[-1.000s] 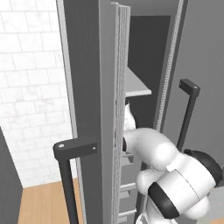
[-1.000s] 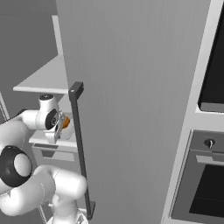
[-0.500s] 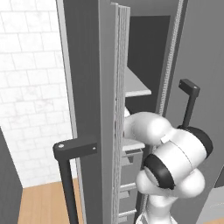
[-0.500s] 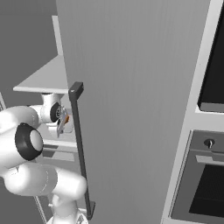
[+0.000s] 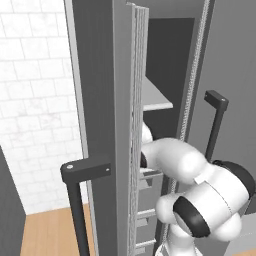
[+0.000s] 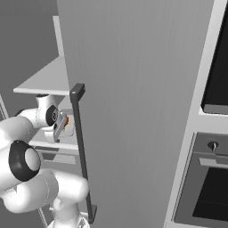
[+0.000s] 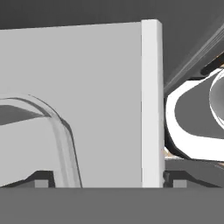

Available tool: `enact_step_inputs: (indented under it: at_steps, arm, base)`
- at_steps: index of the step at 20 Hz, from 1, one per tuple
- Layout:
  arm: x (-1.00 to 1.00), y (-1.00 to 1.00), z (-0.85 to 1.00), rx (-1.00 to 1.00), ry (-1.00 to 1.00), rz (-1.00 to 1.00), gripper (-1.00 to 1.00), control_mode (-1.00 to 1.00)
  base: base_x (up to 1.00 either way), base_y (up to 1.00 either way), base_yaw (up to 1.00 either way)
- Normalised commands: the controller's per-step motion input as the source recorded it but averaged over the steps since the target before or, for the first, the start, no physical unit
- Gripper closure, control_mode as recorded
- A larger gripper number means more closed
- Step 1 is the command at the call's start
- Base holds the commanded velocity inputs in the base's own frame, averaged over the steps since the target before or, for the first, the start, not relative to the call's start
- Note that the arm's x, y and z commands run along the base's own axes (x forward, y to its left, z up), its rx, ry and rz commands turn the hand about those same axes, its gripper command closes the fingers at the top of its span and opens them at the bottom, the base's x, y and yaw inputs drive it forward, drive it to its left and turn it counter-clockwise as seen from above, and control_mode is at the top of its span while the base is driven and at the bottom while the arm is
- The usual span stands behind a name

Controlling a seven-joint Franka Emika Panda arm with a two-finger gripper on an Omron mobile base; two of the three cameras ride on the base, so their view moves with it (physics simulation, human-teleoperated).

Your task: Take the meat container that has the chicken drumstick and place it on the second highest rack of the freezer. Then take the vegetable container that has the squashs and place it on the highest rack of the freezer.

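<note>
The white arm point(image 5: 190, 175) reaches from the base into the open freezer point(image 6: 133, 89), its forearm passing between the thick door point(image 5: 100, 100) with its black bar handle point(image 5: 80, 200) and the freezer's inner wall. In the right base view the hand point(image 6: 49, 116) sits just under the pale upper shelf point(image 6: 44, 80) and above the next shelf point(image 6: 53, 144) down. A small patch of orange, most likely the chicken drumstick point(image 6: 66, 121), shows right beside the hand at that second shelf level, partly hidden by the gripper. In the hand view the two fingers point(image 7: 41, 177) stand far apart at the bottom corners with nothing between them, facing a flat pale panel point(image 7: 87, 96) and the curved clear rim of a container point(image 7: 57, 131) at the left. The oven column point(image 6: 209, 178) stands to the right
</note>
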Motion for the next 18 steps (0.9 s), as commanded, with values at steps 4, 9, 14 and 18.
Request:
enact_step_inputs:
  at_steps: [4, 9, 14, 18]
  arm:
    - [-0.47, 0.00, 0.11, 0.00, -0.04, 0.00, -1.00, -1.00]
    - [-0.40, 0.00, 0.02, 0.00, -0.15, -0.01, -1.00, -1.00]
    - [-0.04, 0.01, 0.25, 0.00, -0.25, -0.01, -1.00, -1.00]
    - [-0.04, 0.04, 0.43, 0.00, -0.40, 0.00, -1.00, -1.00]
  base:
    - [0.00, 0.00, 0.00]
    - [0.00, 0.00, 0.00]
    - [0.00, 0.00, 0.00]
    - [0.00, 0.00, 0.00]
